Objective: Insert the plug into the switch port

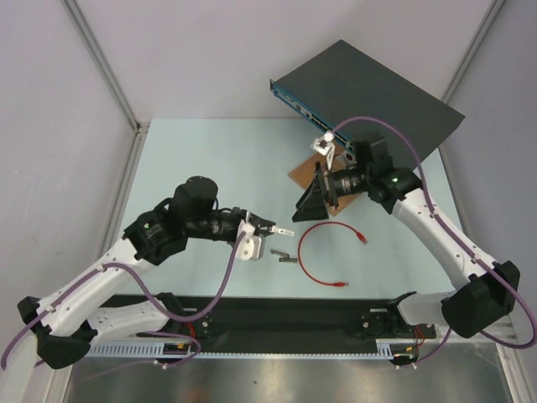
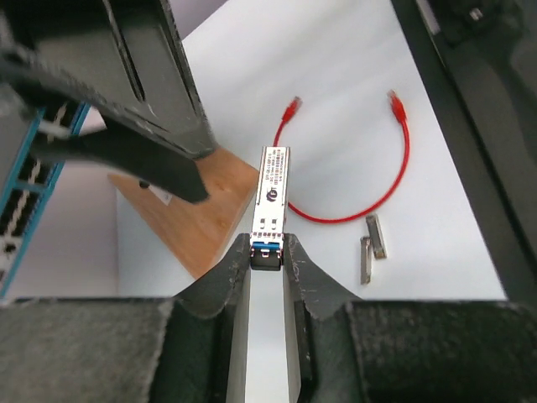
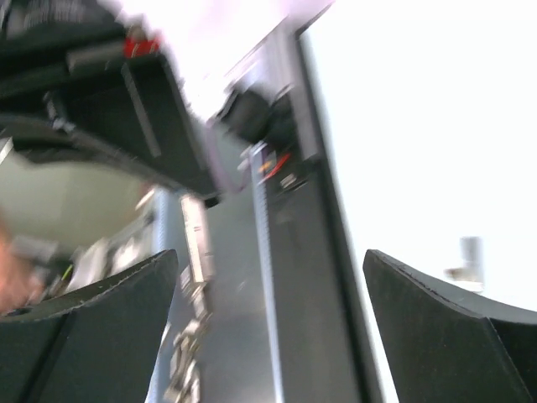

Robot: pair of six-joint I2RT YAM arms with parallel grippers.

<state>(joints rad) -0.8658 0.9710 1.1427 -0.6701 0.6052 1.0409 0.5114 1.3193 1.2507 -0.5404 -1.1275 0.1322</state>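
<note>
Plug (image 1: 362, 238) lay on the table (image 1: 193, 151), well apart from the switch port (image 1: 295, 104), while the left gripper (image 2: 267, 252) pinched a grey metal module (image 2: 273, 189) and the right gripper (image 3: 270, 269) gaped wide, empty.

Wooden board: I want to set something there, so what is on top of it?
The right tool hangs over the wooden board, hiding its middle; the visible corners look bare.

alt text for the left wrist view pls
The left pincer is closed on a small silver module with a blue end. Beyond it a red patch cable lies curved on the table near two grey metal pieces.
</note>
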